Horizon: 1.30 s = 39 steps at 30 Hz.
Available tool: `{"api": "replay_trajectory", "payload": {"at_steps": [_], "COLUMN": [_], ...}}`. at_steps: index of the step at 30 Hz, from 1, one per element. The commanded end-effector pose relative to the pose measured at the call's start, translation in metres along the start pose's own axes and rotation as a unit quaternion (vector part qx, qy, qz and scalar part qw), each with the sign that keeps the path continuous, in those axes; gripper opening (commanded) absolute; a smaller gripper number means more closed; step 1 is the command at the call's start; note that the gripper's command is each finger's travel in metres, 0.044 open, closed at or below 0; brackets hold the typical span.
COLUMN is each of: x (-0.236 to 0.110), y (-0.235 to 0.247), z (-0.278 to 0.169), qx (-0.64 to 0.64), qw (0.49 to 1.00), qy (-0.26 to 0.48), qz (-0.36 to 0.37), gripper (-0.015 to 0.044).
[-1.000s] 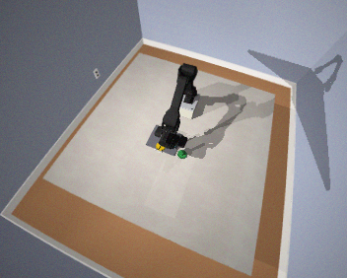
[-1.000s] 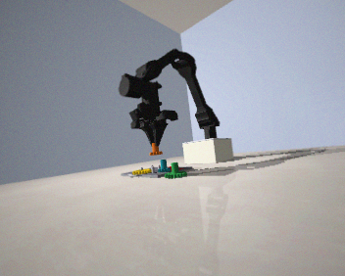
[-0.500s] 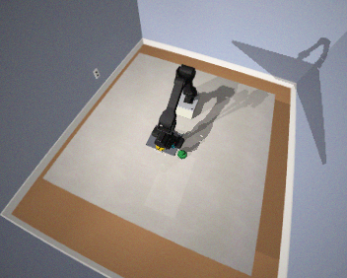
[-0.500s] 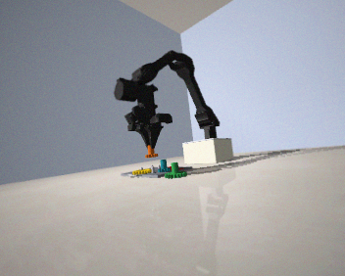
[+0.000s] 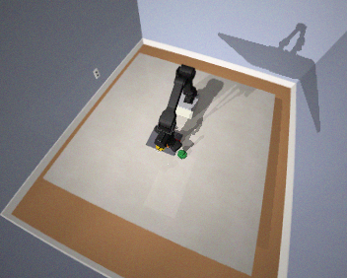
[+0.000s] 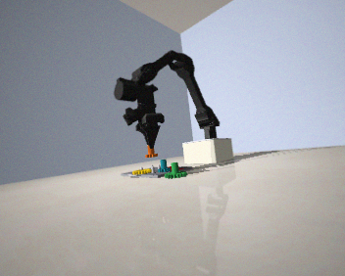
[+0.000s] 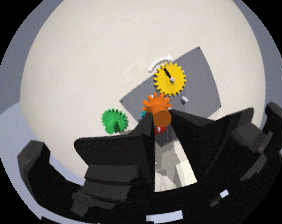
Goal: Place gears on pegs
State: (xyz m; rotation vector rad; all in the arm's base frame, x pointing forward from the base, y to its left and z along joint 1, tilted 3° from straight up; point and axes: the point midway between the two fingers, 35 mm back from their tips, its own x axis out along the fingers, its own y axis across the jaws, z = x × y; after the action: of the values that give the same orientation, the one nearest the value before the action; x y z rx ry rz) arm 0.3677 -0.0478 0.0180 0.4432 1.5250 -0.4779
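Gears catch my eye first: at the left, as I face the arm from the side, the yellow gear [image 5: 159, 147] [image 6: 141, 171] [image 7: 169, 81] lies flat on the grey board [image 5: 151, 143] [image 6: 129, 174] [image 7: 204, 85], its black stripe showing from above. Just right of it, the gripper [image 5: 169, 143] [image 6: 151, 146] [image 7: 160, 113] points down, its fingers clamped on the orange gear [image 6: 151, 153] [image 7: 157, 106], which hangs upright above the board, teeth lowermost and touching nothing below. Next comes the teal gear [image 6: 164, 166] [image 7: 143, 115], its tall hub upright, low at the board; I can't tell how fully it is seated. Little of the red gear [image 6: 182, 168] [image 7: 161, 131] shows behind the green gear [image 5: 182, 154] [image 6: 174, 171] [image 7: 114, 121], which stands on the table beside the board. Farthest right, the white block [image 5: 184, 112] [image 6: 199, 152] carries the black arm [image 5: 173, 99] [image 6: 191, 80], arched over toward the gears.
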Motion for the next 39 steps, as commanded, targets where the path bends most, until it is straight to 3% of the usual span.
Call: {"api": "replay_trajectory", "payload": {"at_steps": [1,11,32,39], "x": [0.000,0.000,0.017,0.026], "y": [-0.001,-0.001,-0.001,-0.001], "z": [0.000,0.000,0.000,0.000], "qx": [0.051,0.174,0.064,0.082], "qw": [0.999,0.985,0.998,0.997], "qy": [0.000,0.000,0.000,0.000], "qz": [-0.002,-0.002,-0.002,-0.002], "gripper": [0.0000,0.0000,0.0000,0.0000]}}
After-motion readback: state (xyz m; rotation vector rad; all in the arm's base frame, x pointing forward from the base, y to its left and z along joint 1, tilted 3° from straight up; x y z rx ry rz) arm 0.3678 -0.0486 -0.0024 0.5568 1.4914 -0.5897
